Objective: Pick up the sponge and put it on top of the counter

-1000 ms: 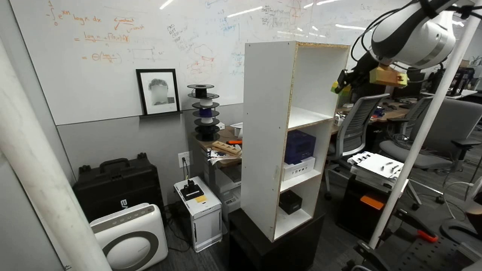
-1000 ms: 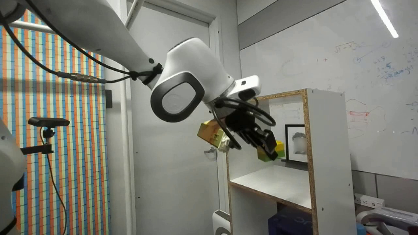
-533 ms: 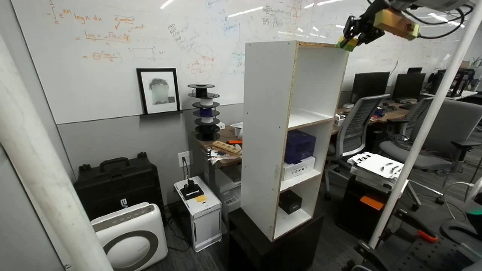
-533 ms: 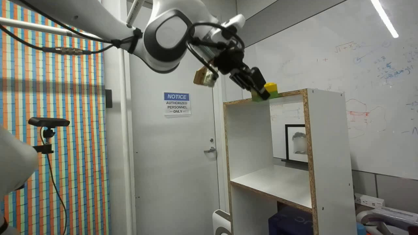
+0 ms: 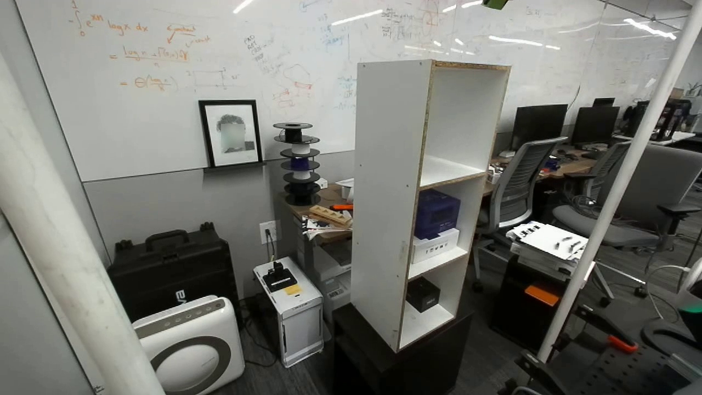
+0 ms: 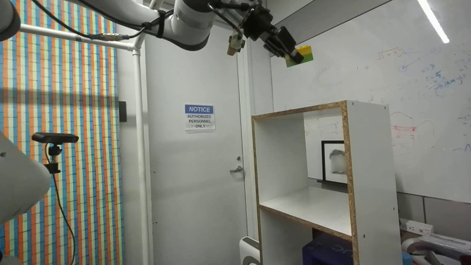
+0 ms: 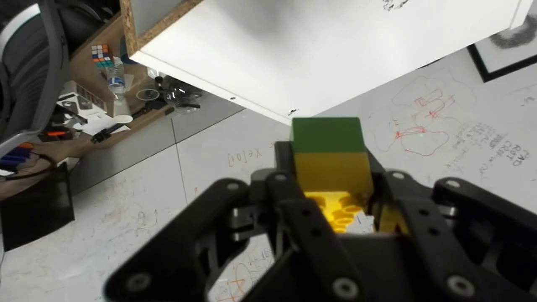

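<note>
The sponge (image 6: 306, 55) is a small yellow and green block between the fingertips of my gripper (image 6: 297, 56). In the wrist view the sponge (image 7: 331, 167) is clamped between both fingers of the gripper (image 7: 329, 161), and its yellow side shows round hollows. In an exterior view only a green bit of the sponge (image 5: 495, 3) shows at the top edge; the gripper is out of that frame. The counter is a tall white shelf unit (image 5: 390, 164), also in an exterior view (image 6: 371, 158). The sponge is held above its top level. The wrist view shows a broad white panel (image 7: 268, 50) of it.
A dark blue-purple box (image 5: 437, 214) on a white box (image 5: 435, 247) fills the middle compartment. A black box (image 5: 422, 293) sits in the lowest one. A white pole (image 5: 614, 192) stands beside the shelf. The whiteboard (image 5: 307, 33) is behind it.
My gripper has risen with the sponge from beside the top compartment, past the shelf's front top edge, to clearly above the top. The gripper stays shut on it. The shelf has not moved.
</note>
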Robot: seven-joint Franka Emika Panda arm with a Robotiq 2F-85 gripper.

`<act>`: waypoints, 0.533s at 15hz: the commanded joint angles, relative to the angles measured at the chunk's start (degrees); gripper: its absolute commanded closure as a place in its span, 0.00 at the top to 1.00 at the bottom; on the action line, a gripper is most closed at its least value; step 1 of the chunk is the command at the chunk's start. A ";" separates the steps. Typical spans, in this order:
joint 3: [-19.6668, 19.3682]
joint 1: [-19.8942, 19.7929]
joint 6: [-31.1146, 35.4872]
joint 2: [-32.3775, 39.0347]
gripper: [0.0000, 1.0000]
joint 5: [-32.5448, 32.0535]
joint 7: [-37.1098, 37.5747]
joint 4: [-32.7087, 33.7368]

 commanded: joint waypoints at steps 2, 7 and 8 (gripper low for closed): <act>0.20 1.89 -9.99 14.42 0.17 -8.43 7.53 16.54; -4.55 8.73 -15.15 24.05 0.22 -10.51 7.50 24.14; -5.47 9.98 -15.89 25.00 0.61 -9.05 6.64 25.46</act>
